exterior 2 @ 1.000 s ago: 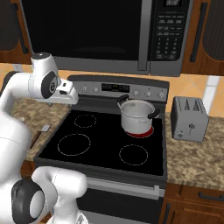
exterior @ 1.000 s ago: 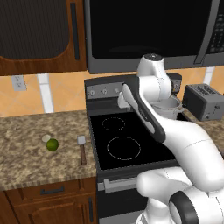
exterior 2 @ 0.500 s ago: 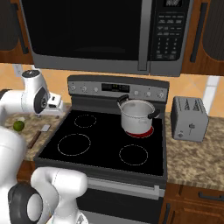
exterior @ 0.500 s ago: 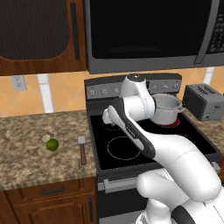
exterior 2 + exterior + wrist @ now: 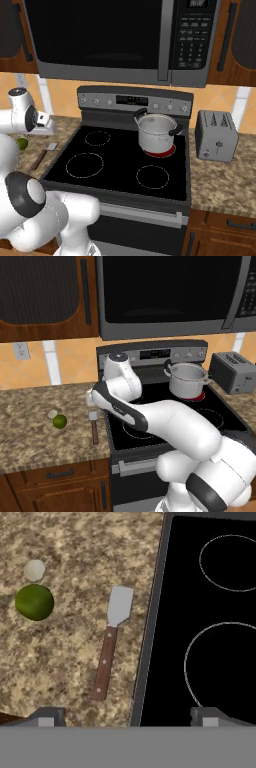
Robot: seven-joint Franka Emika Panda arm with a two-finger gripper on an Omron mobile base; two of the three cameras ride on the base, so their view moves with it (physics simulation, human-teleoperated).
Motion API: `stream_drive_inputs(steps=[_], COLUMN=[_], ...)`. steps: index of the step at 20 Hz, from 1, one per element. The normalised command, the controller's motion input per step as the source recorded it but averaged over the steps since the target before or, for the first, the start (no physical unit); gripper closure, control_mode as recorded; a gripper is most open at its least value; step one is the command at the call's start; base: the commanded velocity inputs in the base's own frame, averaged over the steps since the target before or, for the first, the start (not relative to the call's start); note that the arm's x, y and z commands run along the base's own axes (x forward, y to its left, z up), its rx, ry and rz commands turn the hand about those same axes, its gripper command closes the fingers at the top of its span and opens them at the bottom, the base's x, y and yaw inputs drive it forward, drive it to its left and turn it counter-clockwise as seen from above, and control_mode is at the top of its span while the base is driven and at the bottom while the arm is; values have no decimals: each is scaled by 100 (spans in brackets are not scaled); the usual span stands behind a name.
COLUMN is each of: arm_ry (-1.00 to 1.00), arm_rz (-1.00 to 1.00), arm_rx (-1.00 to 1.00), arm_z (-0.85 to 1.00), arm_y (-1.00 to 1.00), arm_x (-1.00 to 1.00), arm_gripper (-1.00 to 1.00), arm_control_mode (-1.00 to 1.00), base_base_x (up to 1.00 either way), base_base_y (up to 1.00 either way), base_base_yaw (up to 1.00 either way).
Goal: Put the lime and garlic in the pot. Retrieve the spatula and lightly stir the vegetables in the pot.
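Observation:
My gripper (image 5: 128, 717) hangs open above the granite counter (image 5: 65, 662), just left of the stove's edge, with nothing between its fingertips (image 5: 47, 716). Below it lies the spatula (image 5: 110, 643), grey blade away from me and brown handle toward me, also seen as the spatula (image 5: 93, 425). Left of it rest the green lime (image 5: 34, 602) and the off-white garlic (image 5: 34, 570), almost touching. In the left base view the lime (image 5: 60, 421) and garlic (image 5: 52, 414) sit on the counter. The silver pot (image 5: 187, 380) stands on the stove's rear right burner, which glows red.
The black glass stove top (image 5: 165, 406) lies right of the spatula. A grey toaster (image 5: 232, 372) stands on the right counter. A microwave (image 5: 115, 40) hangs above the stove, and wooden cabinets (image 5: 40, 296) hang over the left counter.
My arm has swung left from over the stove to above the left counter, lowering the hand over the spatula. The pot is uncovered again in the left base view.

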Motion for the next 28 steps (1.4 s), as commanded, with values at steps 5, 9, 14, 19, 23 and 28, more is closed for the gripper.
stream_drive_inputs(steps=[5, 9, 14, 19, 23, 28], arm_ry=[5, 10, 2, 2, 3, 0], arm_rz=[4, 0, 0, 0, 0, 0], arm_rx=[0, -1, 0, 0, 0, 0], arm_z=[-41, -7, -15, -19, -23, -22], arm_y=[95, 13, 53, 45, 30, 20], arm_x=[47, 2, 18, 4, 0, 1], arm_gripper=[-100, -100, -100, -100, -100, -100], arm_control_mode=[-100, -100, -100, -100, -100, -100], base_base_x=[0, 0, 0, 0, 0, 0], base_base_y=[0, 0, 0, 0, 0, 0], base_base_yaw=[0, 0, 0, 0, 0, 0])
